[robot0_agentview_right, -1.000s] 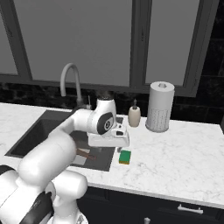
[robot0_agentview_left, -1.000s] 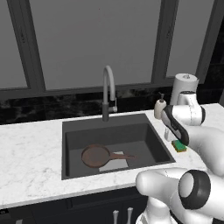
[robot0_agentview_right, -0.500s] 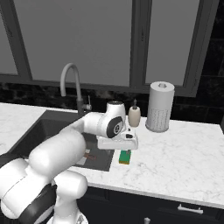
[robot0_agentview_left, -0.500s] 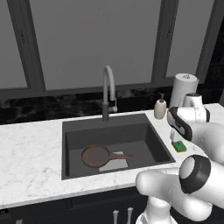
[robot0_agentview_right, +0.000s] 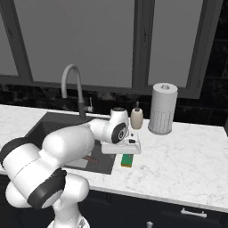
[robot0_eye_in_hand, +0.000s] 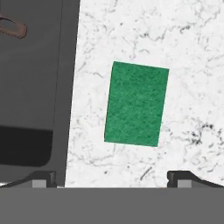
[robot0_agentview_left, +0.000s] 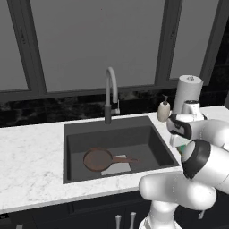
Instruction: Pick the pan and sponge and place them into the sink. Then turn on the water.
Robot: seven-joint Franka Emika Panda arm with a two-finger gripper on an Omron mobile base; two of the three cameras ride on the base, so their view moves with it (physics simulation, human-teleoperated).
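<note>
One pan (robot0_agentview_left: 97, 159) lies on the floor of the sink (robot0_agentview_left: 76, 132), toward its left half, with its long handle pointing right and its long axis running along the sink's length; part of it rests over the light square patch on the floor. Behind the sink stands one arched faucet (robot0_agentview_left: 110, 94), and to its right one soap bottle (robot0_agentview_left: 163, 110) and one paper towel roll (robot0_agentview_left: 187, 93). One sponge (robot0_eye_in_hand: 137, 104) lies green side up on the marble counter (robot0_eye_in_hand: 192, 52), just beside the sink's right edge; in the hand view its long axis runs nearly parallel to that edge, slightly tilted. The gripper (robot0_agentview_right: 128, 148) hangs directly above the sponge (robot0_agentview_right: 128, 160) without touching it, its two fingertips (robot0_eye_in_hand: 183, 176) spread wide apart and holding nothing. Compared with half a second ago the hand has swung further right, off the sink edge and over the sponge, while the pan and sponge have not moved.
</note>
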